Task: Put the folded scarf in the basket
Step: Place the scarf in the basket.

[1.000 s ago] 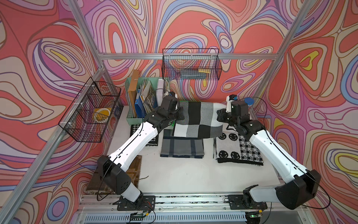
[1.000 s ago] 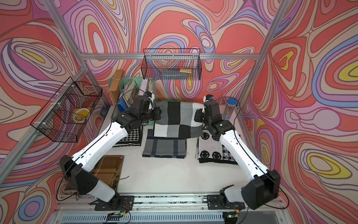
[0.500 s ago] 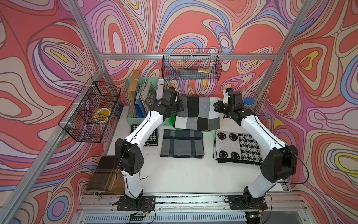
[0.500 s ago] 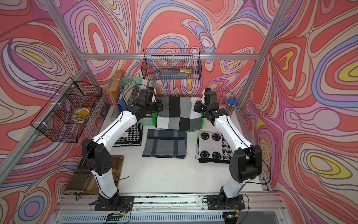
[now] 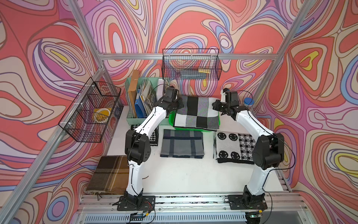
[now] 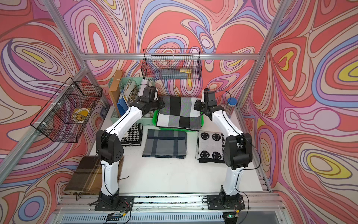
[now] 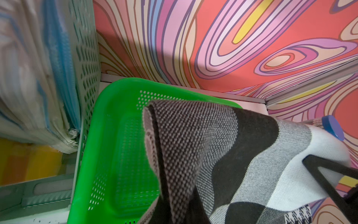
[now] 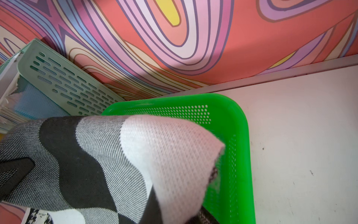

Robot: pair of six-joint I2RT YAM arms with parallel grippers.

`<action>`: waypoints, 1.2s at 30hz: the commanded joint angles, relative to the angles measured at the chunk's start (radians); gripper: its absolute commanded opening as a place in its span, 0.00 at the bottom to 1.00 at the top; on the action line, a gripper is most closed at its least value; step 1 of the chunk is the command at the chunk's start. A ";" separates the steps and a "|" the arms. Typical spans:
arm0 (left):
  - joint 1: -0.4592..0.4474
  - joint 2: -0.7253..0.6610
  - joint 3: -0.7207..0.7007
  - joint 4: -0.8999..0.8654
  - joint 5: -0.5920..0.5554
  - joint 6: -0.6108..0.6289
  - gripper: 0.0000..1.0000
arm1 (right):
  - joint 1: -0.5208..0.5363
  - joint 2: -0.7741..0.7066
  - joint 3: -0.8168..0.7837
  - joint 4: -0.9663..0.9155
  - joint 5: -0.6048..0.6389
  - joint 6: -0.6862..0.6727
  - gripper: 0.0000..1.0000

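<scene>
Since a second ago both arms have reached further back, carrying the scarf (image 5: 196, 111) from above the plaid scarf (image 5: 182, 143) to over the basket (image 5: 171, 120).

- Scarf: checked black, grey and white. Stretched flat between the two hands and covering nearly all of the basket in both top views. Near edge lies over the front rim.
- Left hand (image 5: 178, 104): closed, pinching the scarf's far left edge.
- Right hand (image 5: 216, 105): closed, pinching the far right edge.
- Wrist views: far edge is held up, cloth drooping toward the basket floor.
- Basket sits at the back of the surface (image 5: 184, 174), just beside the organizer (image 5: 133, 114).

Doing it well, as I judge it: keep the cloth taut, ease it back so the near edge clears the front rim, lower level, then let go with both hands together so the fold holds.

Hidden: pinch points are partly covered by cloth in both wrist views. Basket floor mostly covered. Cannot tell whether the near edge rests on the rim or hangs clear of it.
</scene>
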 commanded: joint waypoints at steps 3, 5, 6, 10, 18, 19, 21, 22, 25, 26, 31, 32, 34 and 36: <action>0.014 0.035 0.037 0.029 -0.026 0.020 0.00 | -0.017 0.061 0.061 0.049 0.003 -0.021 0.00; 0.014 0.050 0.041 0.031 -0.033 0.021 0.00 | -0.020 0.085 0.073 0.049 0.000 -0.025 0.00; 0.014 0.058 0.045 0.031 -0.036 0.023 0.00 | -0.020 0.096 0.080 0.051 -0.002 -0.028 0.00; 0.014 0.103 0.067 0.029 -0.048 0.027 0.00 | -0.022 0.138 0.089 0.049 -0.007 -0.031 0.00; 0.017 0.195 0.138 0.014 -0.016 0.034 0.00 | -0.025 0.200 0.103 0.050 -0.005 -0.036 0.00; 0.016 0.205 0.153 -0.002 -0.021 0.039 0.00 | -0.025 0.205 0.106 0.048 -0.005 -0.036 0.00; 0.017 0.215 0.163 -0.021 -0.043 0.047 0.00 | -0.025 0.214 0.106 0.051 -0.005 -0.035 0.00; 0.017 0.216 0.160 -0.021 -0.051 0.047 0.00 | -0.026 0.217 0.107 0.051 -0.004 -0.034 0.00; 0.016 0.221 0.157 -0.010 -0.043 0.042 0.00 | -0.028 0.228 0.115 0.050 -0.002 -0.033 0.00; 0.016 0.222 0.158 -0.005 -0.041 0.040 0.00 | -0.028 0.234 0.124 0.045 -0.002 -0.034 0.00; 0.016 0.226 0.165 0.008 -0.057 0.032 0.19 | -0.028 0.258 0.176 0.023 -0.016 -0.043 0.13; 0.015 0.226 0.175 0.002 -0.057 0.037 0.42 | -0.028 0.259 0.183 0.021 -0.020 -0.042 0.27; 0.016 0.222 0.192 -0.015 -0.055 0.040 0.59 | -0.027 0.259 0.199 0.008 -0.020 -0.045 0.48; 0.016 0.207 0.198 -0.021 -0.050 0.038 0.77 | -0.027 0.253 0.216 -0.009 -0.023 -0.047 0.61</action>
